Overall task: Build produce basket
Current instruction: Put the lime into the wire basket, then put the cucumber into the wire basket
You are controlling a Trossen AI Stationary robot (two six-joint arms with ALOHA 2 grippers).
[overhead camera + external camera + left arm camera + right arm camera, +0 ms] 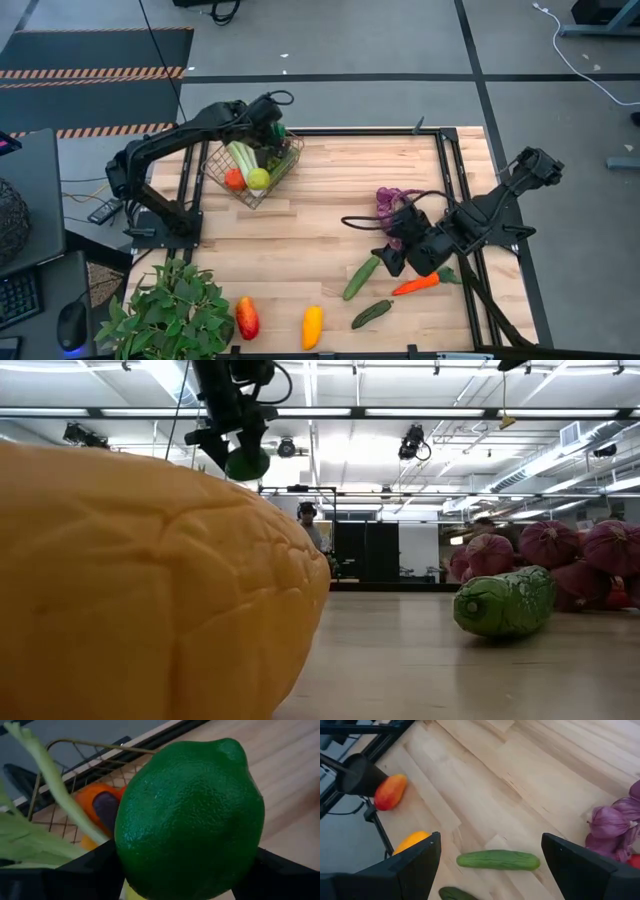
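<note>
The wire-mesh basket (215, 172) stands at the table's far left and holds celery (241, 158), an orange piece (234, 180) and a yellow-green piece (259, 179). My left gripper (268, 140) is above the basket, shut on a green lime (190, 820), which also shows high in the low view (247, 462). My right gripper (490, 845) is open and empty above the table's right part, over a cucumber (498, 860). A second cucumber (371, 314), a carrot (415, 285) and purple onions (392, 203) lie nearby. My left gripper pinches the lime's two opposite sides (125, 850) between its two fingers (90, 870). The fingers come from above, pointing down. The lime sits at their free ends (245, 445), lifted clear above the basket's rim (100, 744).
A red-orange piece (246, 318) and a yellow piece (312, 326) lie near the table's front edge. A leafy green plant (170, 310) stands at the front left corner. A black frame rail (465, 200) runs along the table's right side.
</note>
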